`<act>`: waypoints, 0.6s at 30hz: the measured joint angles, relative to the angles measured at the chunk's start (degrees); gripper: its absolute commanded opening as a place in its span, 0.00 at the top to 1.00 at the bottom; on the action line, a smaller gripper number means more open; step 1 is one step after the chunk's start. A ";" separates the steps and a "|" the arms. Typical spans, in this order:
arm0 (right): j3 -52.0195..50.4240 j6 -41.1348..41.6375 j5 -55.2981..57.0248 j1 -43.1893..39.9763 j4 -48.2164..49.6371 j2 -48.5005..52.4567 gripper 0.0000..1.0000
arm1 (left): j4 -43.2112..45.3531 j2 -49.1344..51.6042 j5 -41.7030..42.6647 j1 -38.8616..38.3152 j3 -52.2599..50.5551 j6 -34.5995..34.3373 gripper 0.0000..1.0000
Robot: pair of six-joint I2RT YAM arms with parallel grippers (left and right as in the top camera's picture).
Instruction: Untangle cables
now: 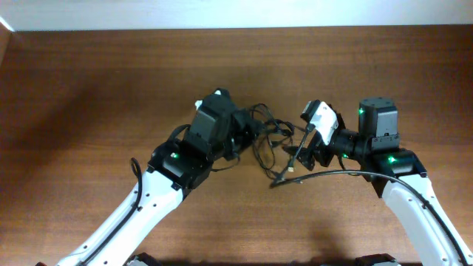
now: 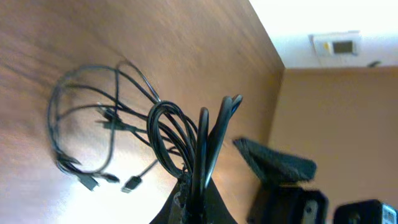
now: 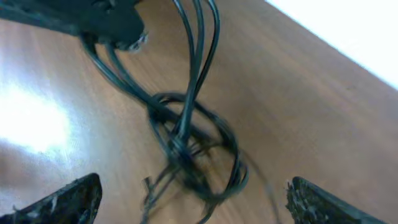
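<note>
The cables (image 1: 267,133) are thin black cords knotted in a bundle mid-table, between the two arms. My left gripper (image 1: 247,133) is shut on several strands; in its wrist view they rise as loops (image 2: 205,143) out of the closed jaws (image 2: 200,196). More of the cords hang in a ring above the wood (image 2: 87,130), ending in small plugs (image 2: 131,183). My right gripper (image 1: 299,151) is open, with its fingertips (image 3: 65,202) set wide on either side of the hanging tangle (image 3: 189,155) and not touching it. The left gripper (image 3: 93,18) shows at the top of that view, cords running down from it.
A brown wooden table (image 1: 89,89) carries everything. One cable end trails toward the front, with a plug (image 1: 279,177) near the right arm. A thicker black wire (image 1: 347,174) runs along the right arm. A white surface shows beyond the table's far edge.
</note>
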 measured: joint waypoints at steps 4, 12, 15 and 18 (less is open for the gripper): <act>0.00 -5.81 1.03 0.00 1.03 0.00 0.53 | 0.02 0.00 7.32 0.00 0.00 -2.91 1.00; 0.00 -7.30 3.21 0.24 0.63 3.06 0.96 | 0.26 0.00 10.80 0.22 0.00 -3.98 0.92; 0.00 -7.28 3.06 0.26 0.61 3.87 0.96 | 0.24 0.02 10.69 0.22 0.00 -4.44 0.01; 0.00 -7.08 3.26 0.26 0.63 3.89 0.96 | 0.22 0.00 9.75 0.20 0.00 -4.61 0.01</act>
